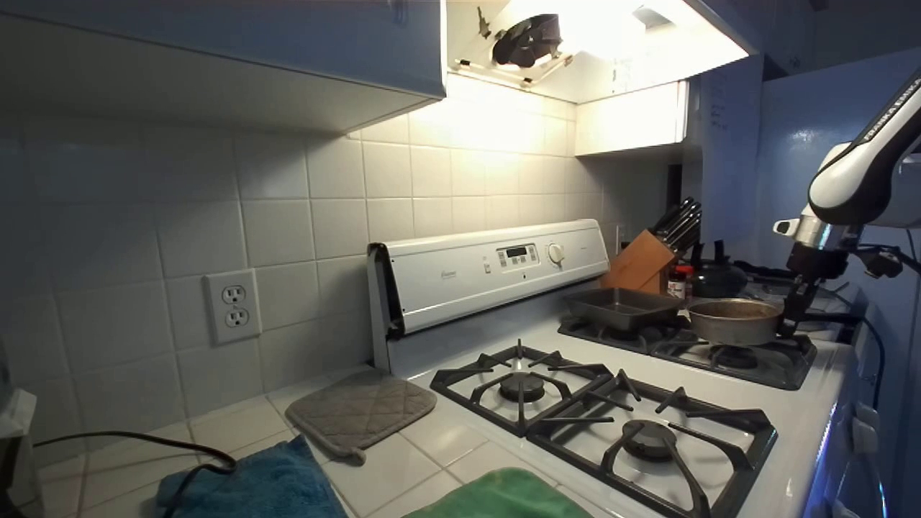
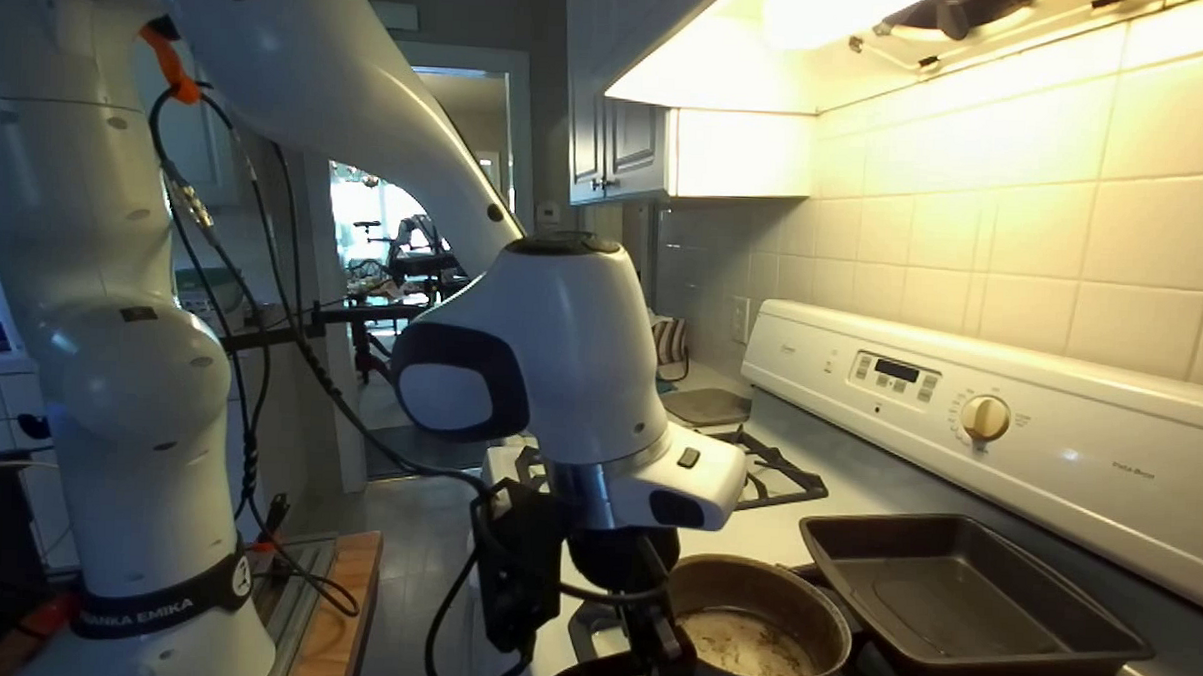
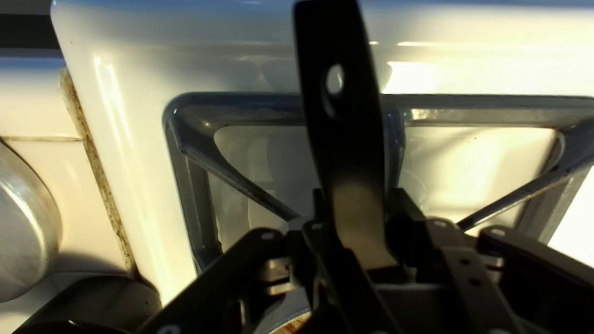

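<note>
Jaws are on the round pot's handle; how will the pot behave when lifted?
With the jaws on the handle, off to one side, the pot will probably dip or twist. It looks like metal, so it should barely flex. Its stained bottom shows inside, so much spilling seems unlikely.

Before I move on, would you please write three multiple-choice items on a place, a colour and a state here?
1. Where is the handle of the metal pot?
A) against the wall
B) in the end effector
C) over a cloth

2. What colour is the knife block?
A) blue
B) white
C) brown

3. The metal pot is:
A) uncovered
B) lidded
C) upside down

1 B, the wrist view shows it between the fingers;
2 C, its wood looks brown in an exterior view;
3 A, its inside shows in an exterior view.
</note>
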`<action>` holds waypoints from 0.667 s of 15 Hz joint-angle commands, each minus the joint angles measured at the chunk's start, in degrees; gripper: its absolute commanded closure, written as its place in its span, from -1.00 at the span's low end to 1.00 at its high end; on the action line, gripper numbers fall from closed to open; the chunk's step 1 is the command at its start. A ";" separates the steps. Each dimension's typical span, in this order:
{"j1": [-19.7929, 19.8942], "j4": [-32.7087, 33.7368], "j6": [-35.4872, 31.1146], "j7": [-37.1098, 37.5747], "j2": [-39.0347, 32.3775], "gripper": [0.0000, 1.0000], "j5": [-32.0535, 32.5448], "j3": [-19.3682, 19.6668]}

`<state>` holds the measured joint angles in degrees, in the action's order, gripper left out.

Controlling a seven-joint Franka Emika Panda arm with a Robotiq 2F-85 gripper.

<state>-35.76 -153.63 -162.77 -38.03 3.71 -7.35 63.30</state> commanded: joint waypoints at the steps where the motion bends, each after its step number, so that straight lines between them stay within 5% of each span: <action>1: -1.86 1.29 0.23 -3.06 -1.89 0.79 -4.60 1.04; 8: -2.23 2.05 0.45 -5.86 -4.00 0.79 -8.68 0.61; 10: -2.21 2.22 0.39 -6.48 -4.62 0.51 -9.80 0.41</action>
<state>-37.24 -152.55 -162.75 -41.94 1.17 -13.66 63.57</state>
